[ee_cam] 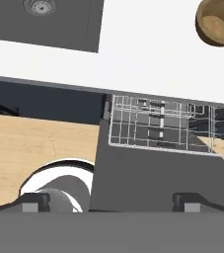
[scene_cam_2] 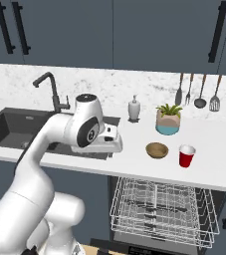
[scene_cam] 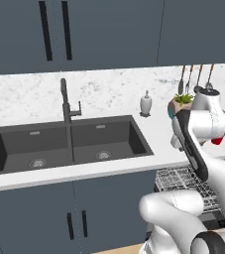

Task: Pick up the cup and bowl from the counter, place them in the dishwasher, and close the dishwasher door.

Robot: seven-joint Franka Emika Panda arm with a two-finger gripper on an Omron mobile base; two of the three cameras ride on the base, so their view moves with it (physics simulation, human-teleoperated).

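Counter [scene_cam_2: 134, 164] bowl [ee_cam: 218, 22] lies seemingly beyond gripper [ee_cam: 111, 201].

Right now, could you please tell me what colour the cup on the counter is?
The cup is red, seen best in the right base view, beside the wooden bowl.

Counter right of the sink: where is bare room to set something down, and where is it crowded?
Bare: the counter right of the red cup, and the strip between sink and wooden bowl. Crowded: bowl, cup, potted plant and soap dispenser cluster centrally.
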